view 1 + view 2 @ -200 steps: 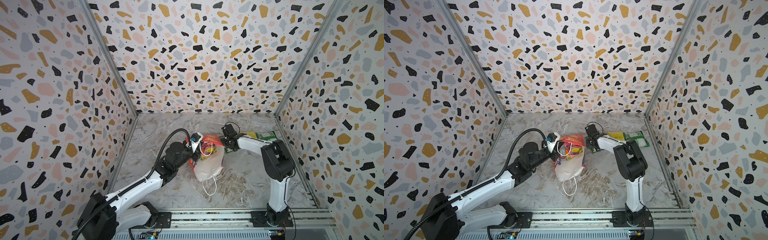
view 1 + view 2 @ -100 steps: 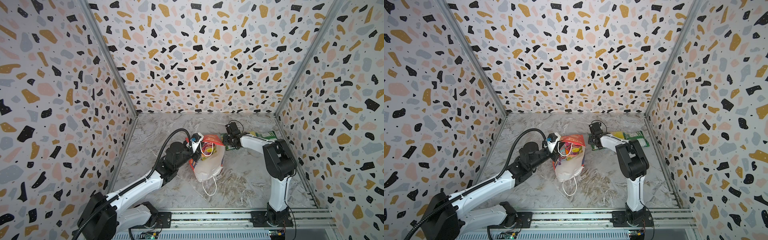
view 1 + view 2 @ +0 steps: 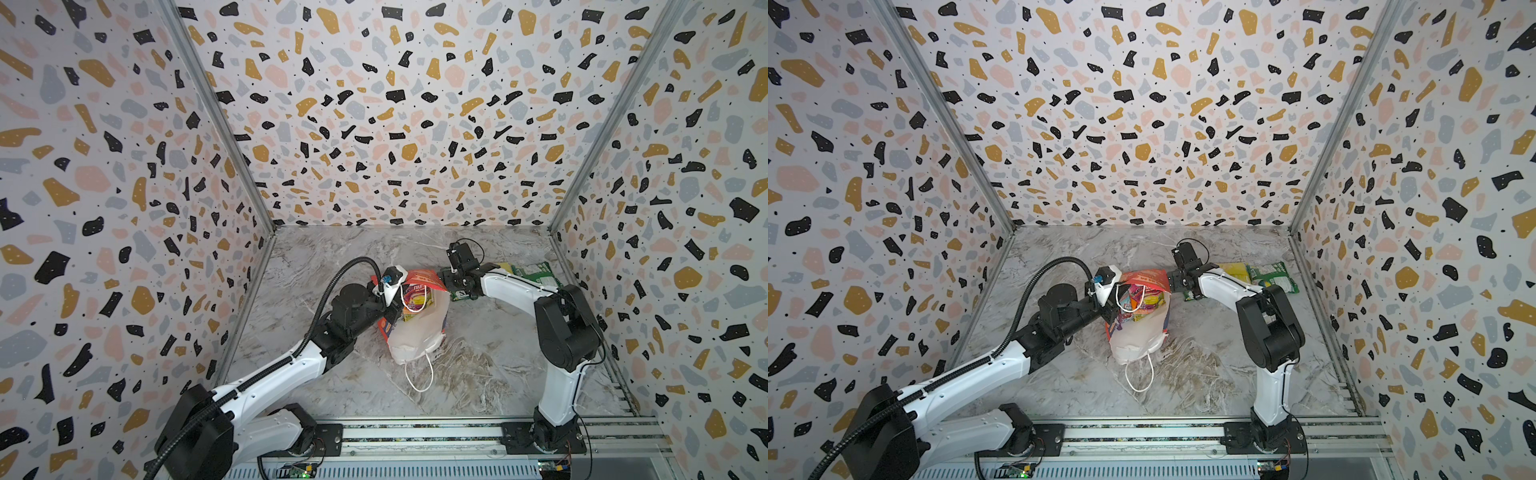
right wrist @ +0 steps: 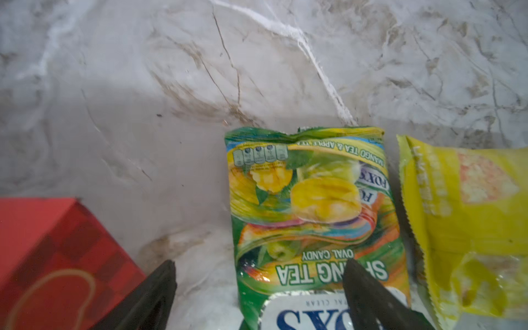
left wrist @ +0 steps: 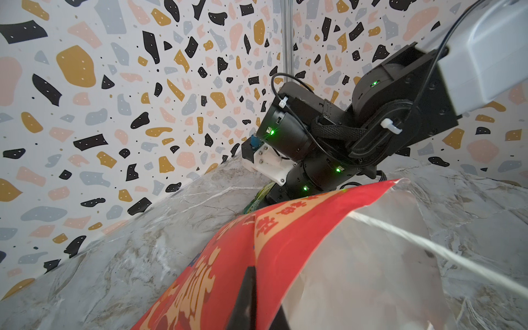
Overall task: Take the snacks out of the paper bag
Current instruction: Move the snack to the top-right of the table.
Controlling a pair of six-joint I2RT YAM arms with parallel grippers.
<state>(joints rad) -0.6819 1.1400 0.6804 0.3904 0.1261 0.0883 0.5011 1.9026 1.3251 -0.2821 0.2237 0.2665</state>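
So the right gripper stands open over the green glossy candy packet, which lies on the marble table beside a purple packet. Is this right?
No: the right wrist view shows the neighbour of the green glossy candy packet is a yellow crinkled packet, not purple. The rest holds.

Paper bag [image 3: 1133, 336]: one, mid-table.

Cord handles: two. Upper handle [image 3: 1128, 300] is at the bag mouth; lower handle [image 3: 1140, 376] lies toward the near edge.

Snack packets out on the table, toward the far right corner: three. These are the Spring Tea packet [image 4: 311, 205], the yellow packet [image 4: 468, 217] and the plain green packet [image 3: 1273, 276].

Bagged packets [image 3: 1144, 298]: at least two show; the full number cannot be determined.

Robot arms: two.
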